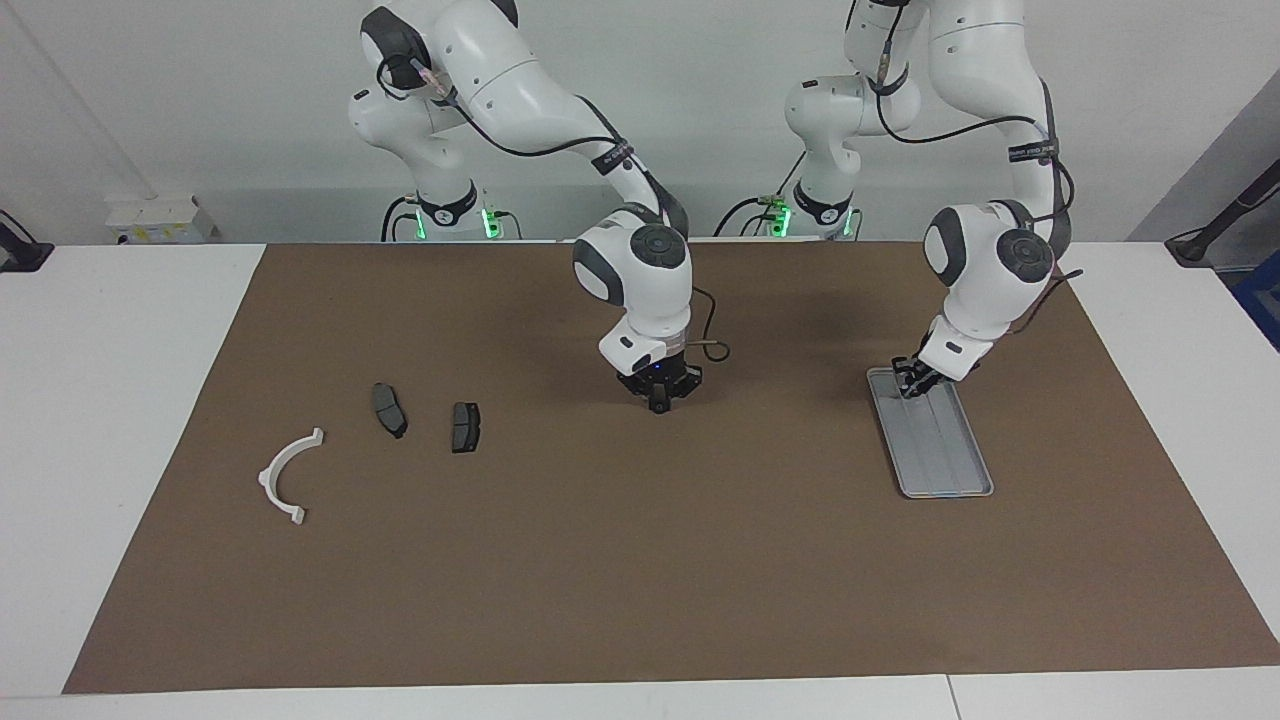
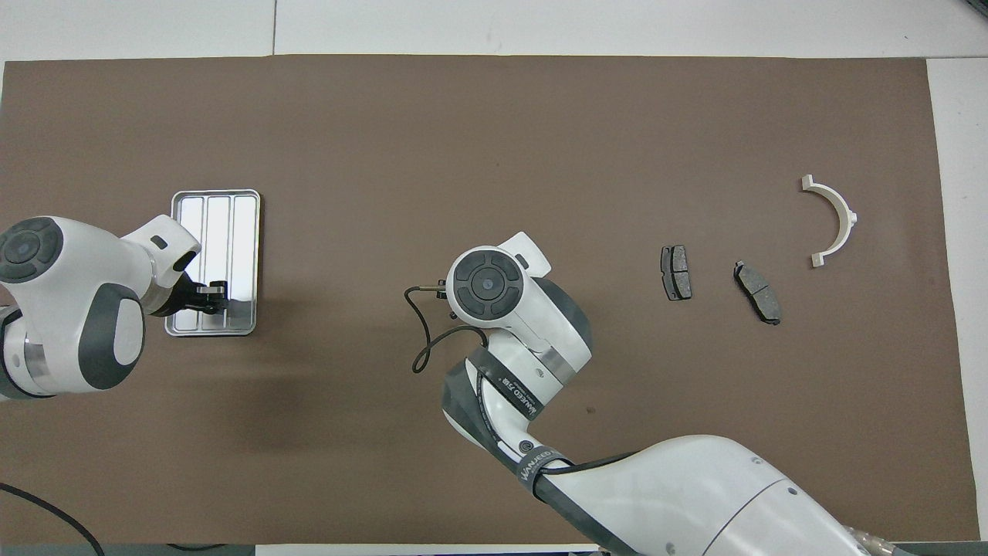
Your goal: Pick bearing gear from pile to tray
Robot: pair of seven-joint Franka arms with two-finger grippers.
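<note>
A pair of Franka arms works over a brown mat (image 1: 640, 560) on the white tabletop (image 1: 120, 400). The left pincer (image 1: 912, 383) reaches down at the end of the ridged metal tray (image 1: 950, 460) nearest the robots, at the left arm's end of the tabletop; its fingers stand close together, and whether they have hold of anything cannot be made out. The right pincer (image 1: 658, 400), closed with its fingertips a little apart, most likely on something small that cannot be made out, is over bare mat near the middle. What remains of the pile lies well apart at the right arm's end: two dark pad-shaped plates (image 1: 389, 410) (image 1: 465, 427) side by side, and a white half-ring bracket (image 1: 288, 478) a little farther from the robots. No bearing gear can be picked out among them, nor in the tray.

Such a gear would likely be small, stiff, light for these arms and slick, prone to roll or skid; a pinch across its rim looks the safest hold.

The facing view shows both pincers' height and the left one's contact point at the tray. In the overhead view the right arm's own wrist (image 2: 486, 282) covers its pincer entirely, but that view lays out the tray's lengthwise ridges and the plates' spacing more plainly.
</note>
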